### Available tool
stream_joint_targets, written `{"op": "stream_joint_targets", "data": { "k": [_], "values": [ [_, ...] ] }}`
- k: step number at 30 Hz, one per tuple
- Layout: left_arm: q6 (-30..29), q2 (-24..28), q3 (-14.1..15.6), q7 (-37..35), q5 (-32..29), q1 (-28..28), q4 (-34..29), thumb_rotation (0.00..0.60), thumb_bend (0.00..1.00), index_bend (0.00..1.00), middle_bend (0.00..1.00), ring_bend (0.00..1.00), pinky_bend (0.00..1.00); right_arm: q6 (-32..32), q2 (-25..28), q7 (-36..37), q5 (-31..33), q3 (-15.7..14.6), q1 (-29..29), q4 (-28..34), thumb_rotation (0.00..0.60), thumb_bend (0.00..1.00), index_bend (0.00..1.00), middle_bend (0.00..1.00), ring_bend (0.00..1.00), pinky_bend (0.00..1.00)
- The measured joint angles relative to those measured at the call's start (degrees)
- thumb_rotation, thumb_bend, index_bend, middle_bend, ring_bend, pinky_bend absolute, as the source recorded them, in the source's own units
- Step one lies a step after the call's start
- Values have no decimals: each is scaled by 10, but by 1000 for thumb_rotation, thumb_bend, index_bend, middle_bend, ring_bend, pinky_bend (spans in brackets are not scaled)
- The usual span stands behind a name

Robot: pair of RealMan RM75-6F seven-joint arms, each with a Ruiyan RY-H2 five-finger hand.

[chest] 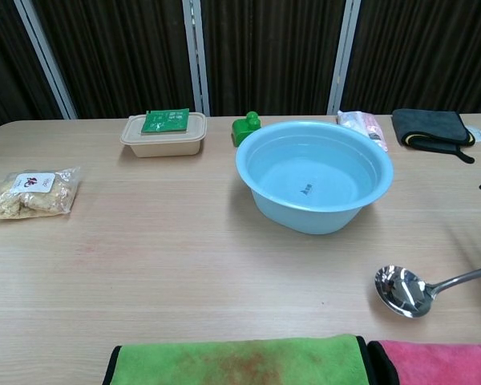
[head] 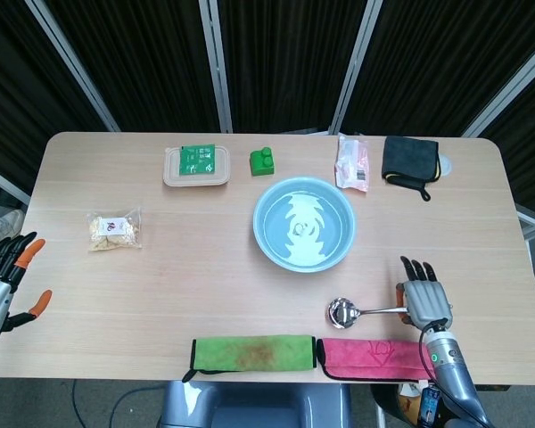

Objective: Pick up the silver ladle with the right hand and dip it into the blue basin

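Note:
The silver ladle (head: 343, 312) is held just above the table's front right, bowl facing up, handle running right. In the chest view the ladle (chest: 402, 290) sits just above the pink cloth, and its handle leaves the frame's right edge. My right hand (head: 425, 301) covers the handle's end with fingers stretched forward; the grip underneath is hidden, but the handle follows the hand. The blue basin (head: 303, 224) holds water at the table's middle, apart from the ladle; it shows as the basin (chest: 314, 175) in the chest view. My left hand (head: 4, 276) hangs open off the table's left edge.
A green cloth (head: 253, 351) and a pink cloth (head: 370, 357) lie along the front edge. A snack bag (head: 114, 229) sits left. A lidded box (head: 196, 166), a green block (head: 262, 160), a pink packet (head: 352, 162) and a black cloth (head: 408, 160) line the back.

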State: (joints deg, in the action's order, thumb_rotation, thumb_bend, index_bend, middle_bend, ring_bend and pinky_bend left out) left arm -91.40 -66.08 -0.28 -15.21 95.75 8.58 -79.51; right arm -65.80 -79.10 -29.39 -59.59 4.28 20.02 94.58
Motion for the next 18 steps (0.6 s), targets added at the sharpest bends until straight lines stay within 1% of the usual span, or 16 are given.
{"op": "stream_joint_targets", "data": {
  "k": [12, 18],
  "values": [
    [-1, 1, 4, -1, 5, 0, -2, 600, 364, 57, 0, 0, 0, 1, 89, 15, 8, 20, 7, 91, 600, 468, 719, 0, 0, 0],
    [-2, 1, 4, 0, 3, -1, -3, 600, 363, 58, 0, 0, 0, 6, 141, -6, 42, 41, 27, 142, 600, 468, 719, 0, 0, 0]
  ]
}}
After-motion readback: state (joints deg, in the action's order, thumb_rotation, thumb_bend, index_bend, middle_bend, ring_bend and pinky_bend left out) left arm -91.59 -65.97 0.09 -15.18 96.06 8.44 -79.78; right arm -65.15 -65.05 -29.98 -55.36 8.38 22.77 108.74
